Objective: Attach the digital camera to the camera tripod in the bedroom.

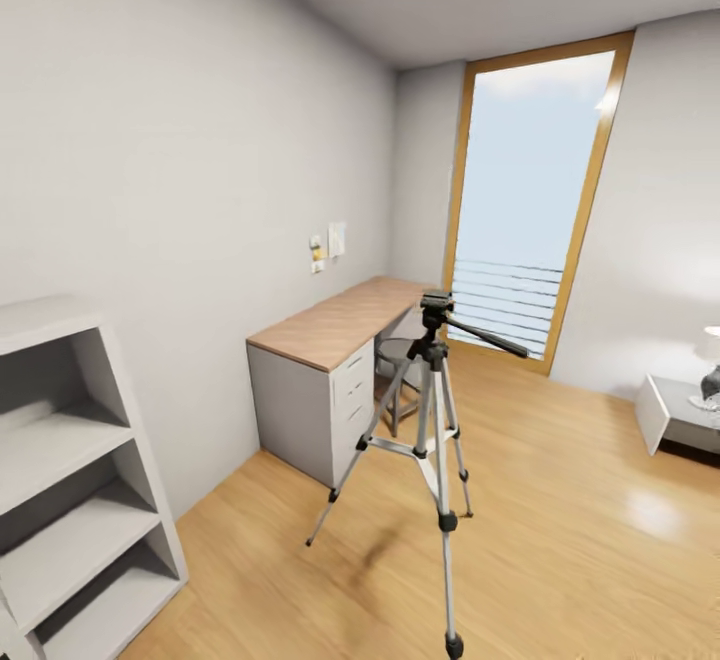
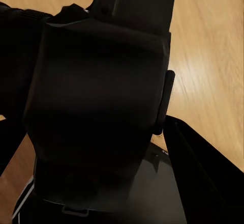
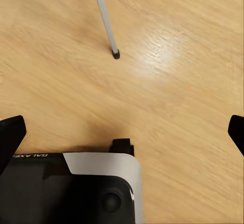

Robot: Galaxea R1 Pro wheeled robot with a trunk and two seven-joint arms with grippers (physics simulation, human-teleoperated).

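Tripod (image 1: 435, 410) | stands on floor (image 1: 560, 540) right of desk (image 1: 335, 325), head bare | left gripper: large black object close before its lens, grasp state indeterminate | right gripper (image 3: 122, 132): spread, empty | attachment pending

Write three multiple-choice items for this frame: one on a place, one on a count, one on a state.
1. Where does the camera tripod stand?
A. On the desk
B. On the wood floor, in front of the desk
C. On the grey shelves

2. How many drawers show on the desk?
A. One
B. Three
C. Six

3. How is the right claw?
A. Open, nothing between its fingers
B. Shut on a tripod leg
C. Shut on a lamp

Key: B, its feet rest on the planks; B, three fronts are stacked at the desk's end; A, the fingertips sit far apart over bare floor.
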